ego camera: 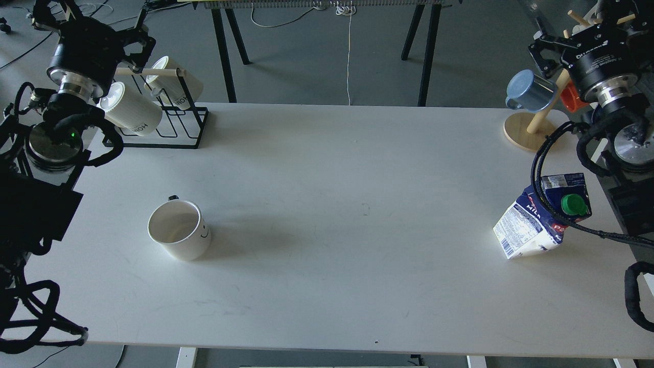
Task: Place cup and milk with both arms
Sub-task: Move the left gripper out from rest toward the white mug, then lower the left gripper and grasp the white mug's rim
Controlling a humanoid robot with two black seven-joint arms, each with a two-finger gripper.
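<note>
The cup [179, 228], a wide white mug with a smiley face, stands upright on the white table [337, 163] at the front left. The milk [541, 217], a carton with a dark blue top and a green cap, stands at the right side, partly crossed by a black cable of my right arm. My left gripper [94, 30] is raised at the far left, by the mug rack, well behind the cup, with its fingers spread and empty. My right gripper [587, 36] is raised at the far right, by the mug tree, well behind the milk, spread and empty.
A black wire rack [168, 128] with two white mugs [133, 110] stands at the back left. A wooden mug tree [529, 128] with a blue mug [529, 92] and an orange mug [571, 97] stands at the back right. Trestle legs stand behind the table.
</note>
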